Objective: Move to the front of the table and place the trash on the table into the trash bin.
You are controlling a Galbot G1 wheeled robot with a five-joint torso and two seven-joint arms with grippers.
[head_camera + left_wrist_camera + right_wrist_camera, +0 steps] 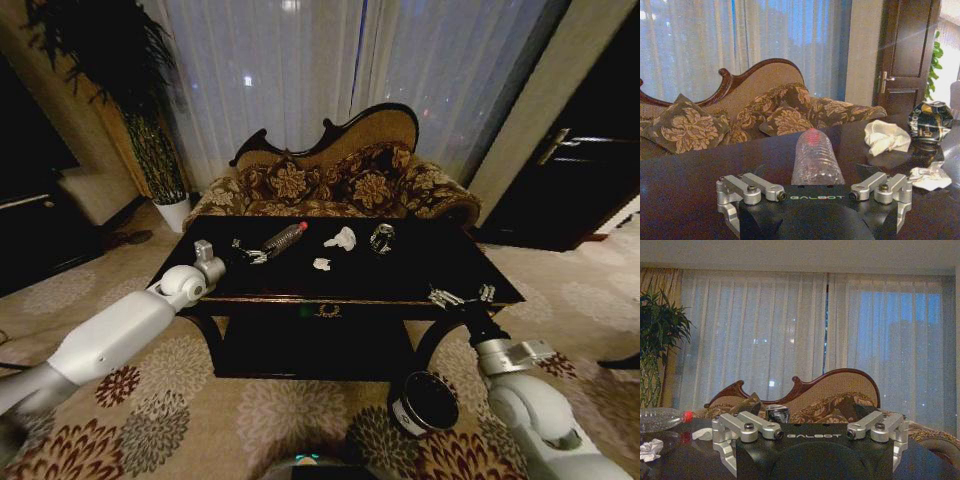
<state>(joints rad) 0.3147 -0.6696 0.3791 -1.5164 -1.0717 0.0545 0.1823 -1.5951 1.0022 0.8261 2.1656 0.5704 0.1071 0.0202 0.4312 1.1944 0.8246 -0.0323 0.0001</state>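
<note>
Left gripper (254,256) lined up on the bottle, right gripper (461,296) idle at the table's front right edge.

Left jaws spread wide, nothing held; the clear bottle (816,159) lies on the table (400,275) just ahead of them, base toward the gripper, red cap away. Can (382,238) and two paper wads (341,238) sit mid-table, to the right of the bottle. Right jaws look open and empty, though the head view is dim there. Trash bin (424,402) stands on the carpet below the front right corner, upright.
</note>
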